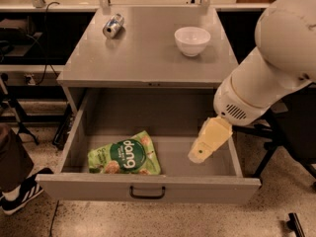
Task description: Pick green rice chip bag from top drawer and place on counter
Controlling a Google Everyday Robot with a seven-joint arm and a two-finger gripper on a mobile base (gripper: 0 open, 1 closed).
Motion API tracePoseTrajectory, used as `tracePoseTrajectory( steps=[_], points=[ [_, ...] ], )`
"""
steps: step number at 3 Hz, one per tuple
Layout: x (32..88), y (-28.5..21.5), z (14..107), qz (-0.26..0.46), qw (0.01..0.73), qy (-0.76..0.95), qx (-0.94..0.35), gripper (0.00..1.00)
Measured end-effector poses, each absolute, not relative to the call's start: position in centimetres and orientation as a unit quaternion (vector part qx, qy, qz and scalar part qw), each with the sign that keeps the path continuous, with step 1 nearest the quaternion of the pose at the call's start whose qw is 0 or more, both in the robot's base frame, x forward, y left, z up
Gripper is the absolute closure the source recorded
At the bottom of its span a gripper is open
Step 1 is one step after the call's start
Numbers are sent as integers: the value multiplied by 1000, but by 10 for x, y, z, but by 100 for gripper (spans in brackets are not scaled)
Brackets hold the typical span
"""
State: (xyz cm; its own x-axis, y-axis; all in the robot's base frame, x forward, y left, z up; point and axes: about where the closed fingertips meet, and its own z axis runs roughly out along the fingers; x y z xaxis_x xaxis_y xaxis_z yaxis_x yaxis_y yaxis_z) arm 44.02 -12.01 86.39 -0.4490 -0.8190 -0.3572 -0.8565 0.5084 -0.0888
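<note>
Warm, seemingly overhead light; gripper (pixel 199 155) over shadowed drawer (pixel 148 113).

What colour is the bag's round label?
Dark green label, white lettering; camera view. Gripper hangs over the drawer.

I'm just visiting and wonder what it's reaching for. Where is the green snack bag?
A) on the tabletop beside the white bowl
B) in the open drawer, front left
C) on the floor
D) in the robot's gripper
B: the green rice chip bag lies flat in the top drawer near its front-left corner; the gripper hangs over the drawer's right side, apart from it.
</note>
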Motion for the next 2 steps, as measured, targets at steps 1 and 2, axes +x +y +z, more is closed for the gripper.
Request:
tracePoseTrajectory(
  steps=[1, 2],
  points=[
    [449, -100, 837, 83, 178, 855, -479, 0],
    [456, -85, 818, 104, 175, 856, -476, 0]
  ],
)
